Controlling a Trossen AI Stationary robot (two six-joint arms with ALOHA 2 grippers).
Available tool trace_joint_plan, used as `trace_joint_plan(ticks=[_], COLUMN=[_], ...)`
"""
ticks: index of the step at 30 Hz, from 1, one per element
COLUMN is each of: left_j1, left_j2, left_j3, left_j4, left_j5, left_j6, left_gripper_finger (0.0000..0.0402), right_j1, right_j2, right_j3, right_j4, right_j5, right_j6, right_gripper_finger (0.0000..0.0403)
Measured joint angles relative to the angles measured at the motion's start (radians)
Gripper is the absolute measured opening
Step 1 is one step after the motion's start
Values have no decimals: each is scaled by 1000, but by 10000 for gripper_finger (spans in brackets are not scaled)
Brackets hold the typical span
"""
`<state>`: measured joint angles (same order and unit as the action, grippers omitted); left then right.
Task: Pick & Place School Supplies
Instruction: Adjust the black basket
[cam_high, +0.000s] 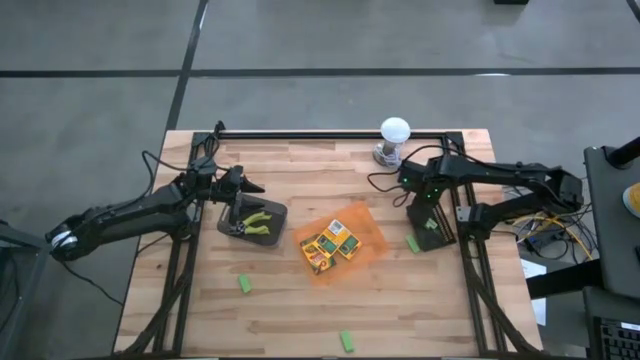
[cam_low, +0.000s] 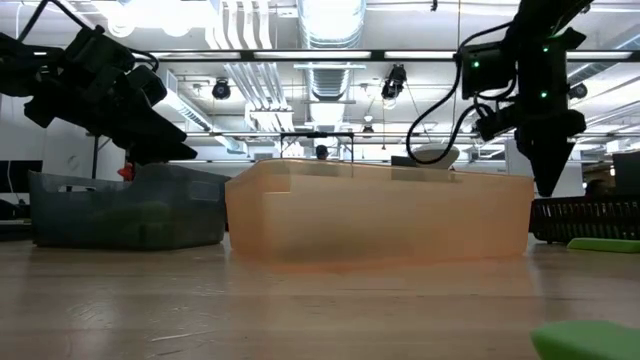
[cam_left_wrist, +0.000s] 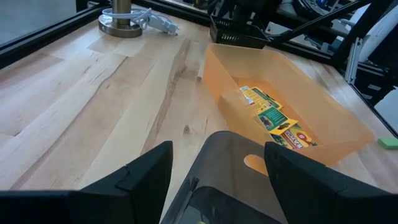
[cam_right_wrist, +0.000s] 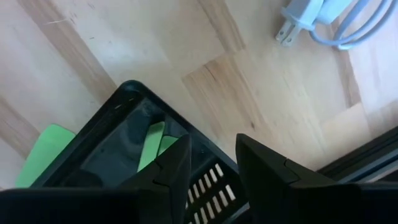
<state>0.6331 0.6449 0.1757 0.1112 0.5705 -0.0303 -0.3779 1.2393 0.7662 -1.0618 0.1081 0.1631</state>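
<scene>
The right gripper (cam_high: 432, 218) hangs over a small black basket (cam_high: 433, 231) near the desk's right edge, jaws a narrow way apart with nothing visibly between them; green pieces (cam_right_wrist: 152, 144) lie inside, so a drop looks just finished. The left gripper (cam_high: 247, 187), jaws wide and empty, hovers above the dark bin (cam_high: 252, 222) holding the yellow-green tools (cam_high: 262, 221). Crayon boxes (cam_high: 330, 245) sit in the orange tray (cam_high: 372, 232) mid-desk. Loose green pieces (cam_high: 243, 284) wait toward the front edge; another (cam_high: 412, 243) lies just beside the basket, the likeliest next pick.
</scene>
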Motion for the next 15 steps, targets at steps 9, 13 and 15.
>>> trace_joint_plan(ticks=[9, 13, 15], left_j1=[0, 0, 0], left_j2=[0, 0, 0], left_j3=[0, 0, 0], left_j4=[0, 0, 0], left_j5=[0, 0, 0], left_j6=[0, 0, 0], left_gripper_finger=[259, 259, 259], right_j1=[0, 0, 0], right_j2=[35, 53, 62], right_j3=[0, 0, 0], right_j4=[38, 45, 47], right_j5=[1, -6, -25], right_j6=[17, 22, 24], right_gripper_finger=[118, 116, 112])
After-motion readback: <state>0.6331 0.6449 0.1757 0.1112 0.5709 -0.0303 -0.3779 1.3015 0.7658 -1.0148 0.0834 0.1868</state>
